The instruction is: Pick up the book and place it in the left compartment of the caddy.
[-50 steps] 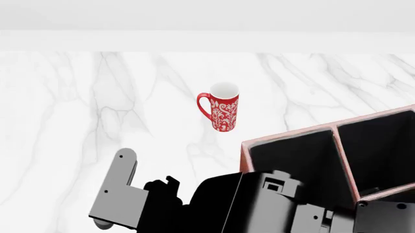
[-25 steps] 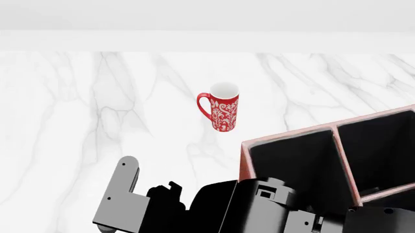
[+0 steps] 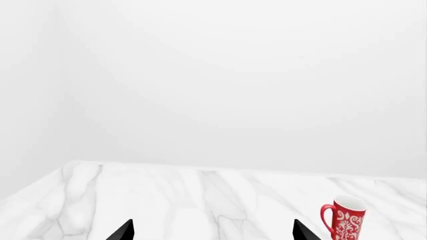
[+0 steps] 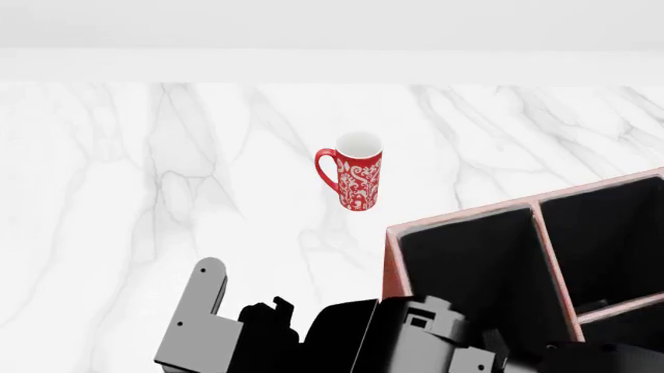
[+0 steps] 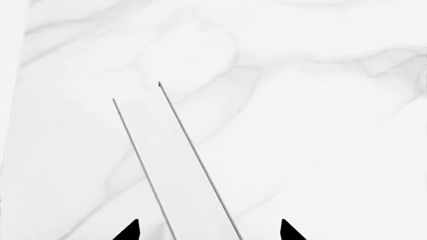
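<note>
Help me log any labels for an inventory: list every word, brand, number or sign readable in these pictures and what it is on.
None can be read.
The mug carries only a white swirl pattern, no letters.
The caddy and the marble table bear no markings.

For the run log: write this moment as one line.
left fingers apart, empty | book between right fingers, gaps both sides | no book in left compartment | mug beyond caddy

Head view high over marble table [image 4: 124, 171], left wrist level, both showing mug [image 4: 354, 180], right wrist downward
</note>
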